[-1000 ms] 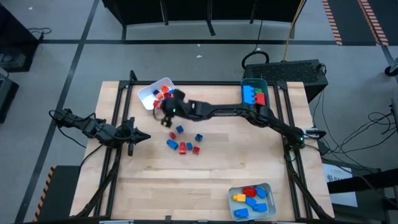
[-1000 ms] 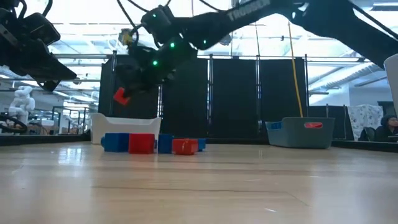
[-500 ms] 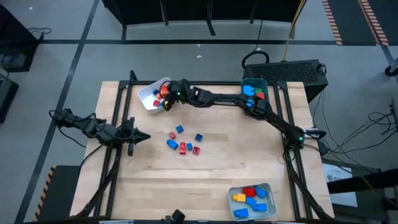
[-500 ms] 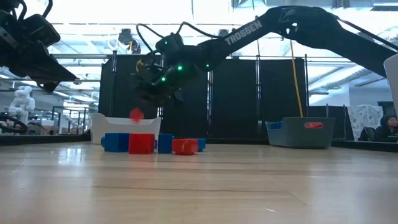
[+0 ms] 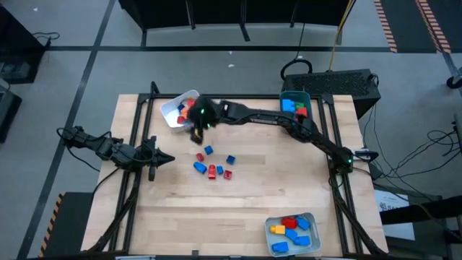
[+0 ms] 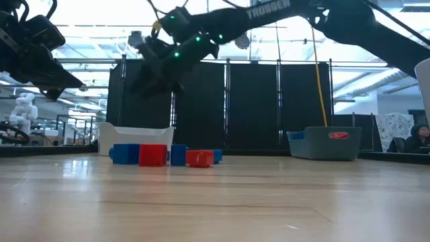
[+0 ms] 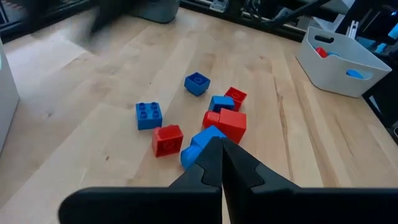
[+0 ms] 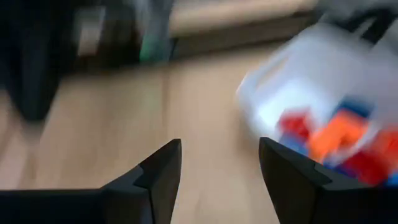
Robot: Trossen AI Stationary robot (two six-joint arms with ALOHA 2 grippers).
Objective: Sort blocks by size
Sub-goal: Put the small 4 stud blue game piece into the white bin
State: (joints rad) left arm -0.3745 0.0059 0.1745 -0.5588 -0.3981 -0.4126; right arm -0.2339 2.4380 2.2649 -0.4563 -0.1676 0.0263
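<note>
blocks [image 5: 212, 163] lie loose in a small cluster near the middle of the desk [image 5: 238, 202], some squat and some longer, not all with studs up. right gripper [image 5: 196, 123] hangs just beside the white tray [image 5: 173, 110], fingers spread and empty. left gripper [image 5: 167, 159], pressed together, points toward the cluster from the left edge.

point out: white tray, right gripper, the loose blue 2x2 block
white tray [image 5: 172, 110], high view, bare rim at its left edge
right gripper [image 8: 217, 165], right wrist view, midway between its fingertips
blue 2x2 block [image 7: 148, 115], left wrist view, studded top
</note>
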